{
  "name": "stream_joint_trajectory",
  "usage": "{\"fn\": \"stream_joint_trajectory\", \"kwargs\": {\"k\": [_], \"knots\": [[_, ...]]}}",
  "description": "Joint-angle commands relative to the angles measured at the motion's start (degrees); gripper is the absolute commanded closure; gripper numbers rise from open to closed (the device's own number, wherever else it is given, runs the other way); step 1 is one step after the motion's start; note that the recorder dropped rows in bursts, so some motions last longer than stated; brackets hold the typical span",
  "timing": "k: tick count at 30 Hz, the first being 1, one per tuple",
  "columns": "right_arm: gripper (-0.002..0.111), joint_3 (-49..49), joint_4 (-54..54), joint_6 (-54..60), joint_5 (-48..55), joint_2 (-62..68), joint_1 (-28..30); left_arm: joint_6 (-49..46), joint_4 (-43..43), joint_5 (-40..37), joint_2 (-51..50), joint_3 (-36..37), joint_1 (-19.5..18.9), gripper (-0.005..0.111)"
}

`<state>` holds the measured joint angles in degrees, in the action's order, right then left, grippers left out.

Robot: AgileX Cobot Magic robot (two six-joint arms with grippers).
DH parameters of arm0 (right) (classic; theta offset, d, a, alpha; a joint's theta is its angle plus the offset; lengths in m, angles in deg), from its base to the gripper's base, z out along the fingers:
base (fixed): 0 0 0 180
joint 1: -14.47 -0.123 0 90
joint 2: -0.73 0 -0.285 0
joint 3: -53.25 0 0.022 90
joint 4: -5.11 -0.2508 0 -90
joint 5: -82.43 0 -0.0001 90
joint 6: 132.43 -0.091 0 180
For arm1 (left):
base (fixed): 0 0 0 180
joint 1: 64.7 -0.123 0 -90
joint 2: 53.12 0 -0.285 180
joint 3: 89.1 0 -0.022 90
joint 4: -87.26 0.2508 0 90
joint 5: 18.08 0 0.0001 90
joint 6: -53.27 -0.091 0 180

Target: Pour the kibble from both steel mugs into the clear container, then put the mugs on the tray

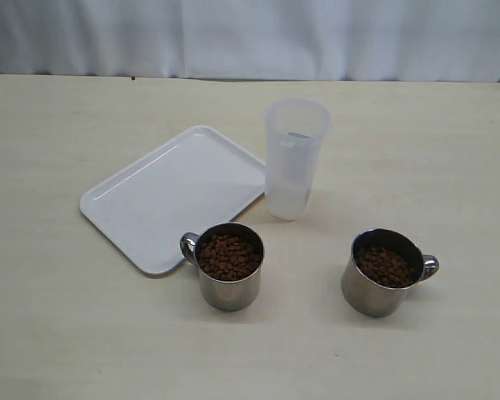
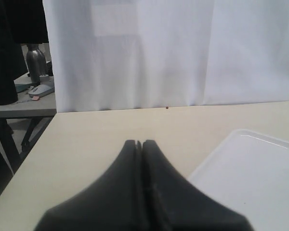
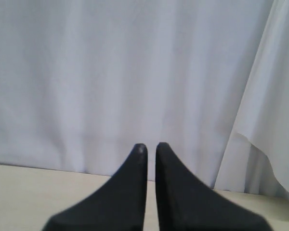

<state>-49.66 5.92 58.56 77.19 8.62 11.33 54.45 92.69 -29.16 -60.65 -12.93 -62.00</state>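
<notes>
A pale beige worktop (image 1: 450, 150) fills the exterior view, backed along its far edge by a white curtain (image 1: 250, 37). On the left half lies the tray (image 1: 171, 196), flat, white and turned at an angle, with nothing on it. Neither arm shows in the exterior view. In its own wrist view, the left tool (image 2: 138, 143) has its dark jaws pressed together on nothing, above bare worktop, with a corner of the tray (image 2: 250, 178) close by. The right tool (image 3: 151, 147) is likewise closed and empty, only a thin slit between its jaws, facing the curtain with a strip of worktop below. The clear container (image 1: 293, 162) stands upright just beside the tray's right corner, near the middle of the worktop; no pellets show in it. Nearer the camera stand the two steel mugs, both upright. The left mug (image 1: 229, 287) sits against the tray's near edge with its handle pointing left, and the right mug (image 1: 371, 292) stands well apart from it, handle pointing right. Each mug holds kibble, dark brown pellets, in the left (image 1: 228, 257) and in the right (image 1: 385, 267).
</notes>
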Motion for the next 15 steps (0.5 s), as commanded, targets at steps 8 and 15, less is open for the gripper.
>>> {"fn": "stream_joint_trajectory", "kwargs": {"k": [8, 15], "knots": [[0.103, 0.13, 0.01, -0.08, -0.65, -0.11, 0.37, 0.11, 0.05, 0.75, -0.25, -0.5, 0.11, 0.107], [0.103, 0.13, -2.32, -11.6, -2.38, -0.11, 0.37, 0.11, 0.05, 0.75, -0.25, -0.5, 0.11, 0.107]]}}
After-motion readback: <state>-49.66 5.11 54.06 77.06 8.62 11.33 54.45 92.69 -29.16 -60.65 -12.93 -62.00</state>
